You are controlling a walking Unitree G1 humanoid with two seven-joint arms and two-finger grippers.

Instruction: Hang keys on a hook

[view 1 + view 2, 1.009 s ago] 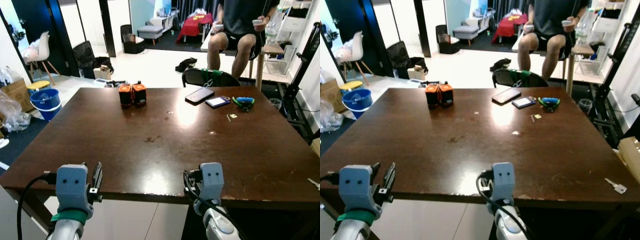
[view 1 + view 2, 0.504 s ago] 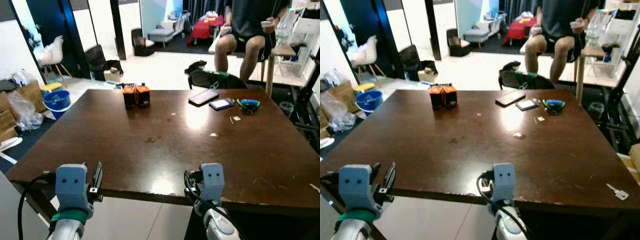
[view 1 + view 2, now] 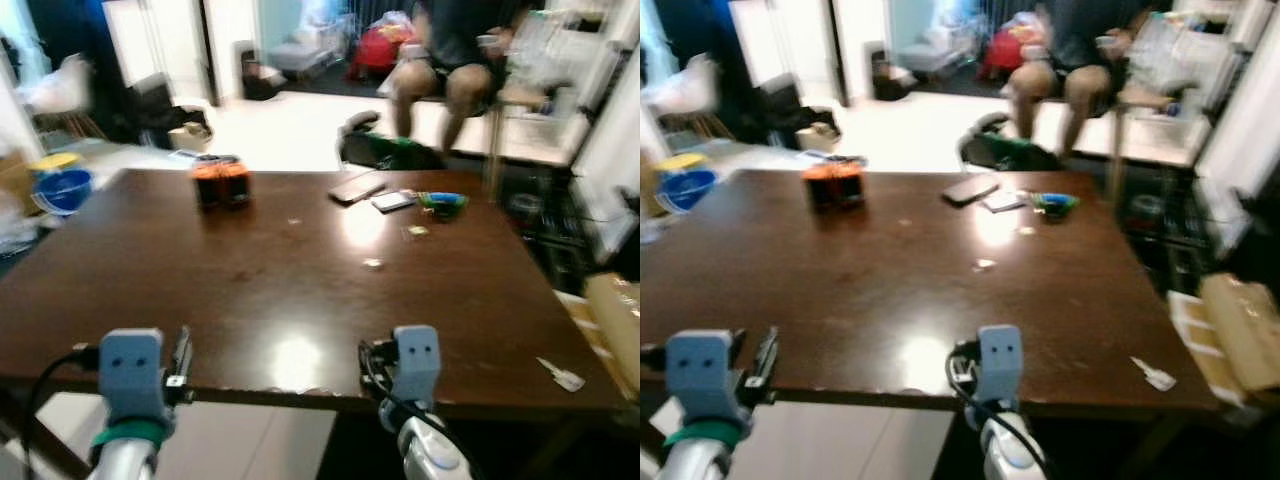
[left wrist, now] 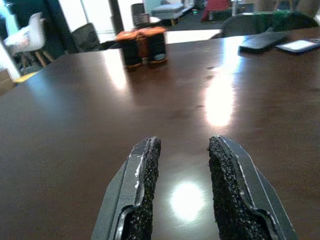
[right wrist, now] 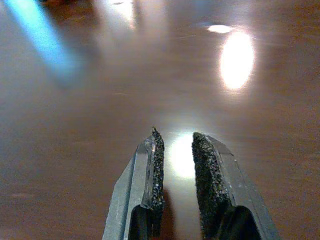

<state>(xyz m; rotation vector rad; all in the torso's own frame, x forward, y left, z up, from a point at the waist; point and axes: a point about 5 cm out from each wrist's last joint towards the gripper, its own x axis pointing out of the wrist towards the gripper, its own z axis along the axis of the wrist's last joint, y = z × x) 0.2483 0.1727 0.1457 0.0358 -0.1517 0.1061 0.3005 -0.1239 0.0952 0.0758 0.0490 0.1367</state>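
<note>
My left end effector (image 4: pixel 181 187) and right end effector (image 5: pixel 175 172) are part-open, empty, the left hovering above the counter (image 3: pixel 300 270), the right level with the counter top; a blurred key (image 3: pixel 560 375), probably, lies near its right edge.

No text, label or number can be read anywhere (the head views are blurred).

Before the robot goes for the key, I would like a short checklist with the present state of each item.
1. Key located: ok, it lies near the table's front right corner.
2. Left pincer open, holding nothing: ok.
3. Right pincer open, holding nothing: ok, narrow gap.
4. Right pincer close to the key: not ok, key lies well off to its right.
5. Hook located: cannot tell.
6. Head views sharp: not ok, blurred.
</note>
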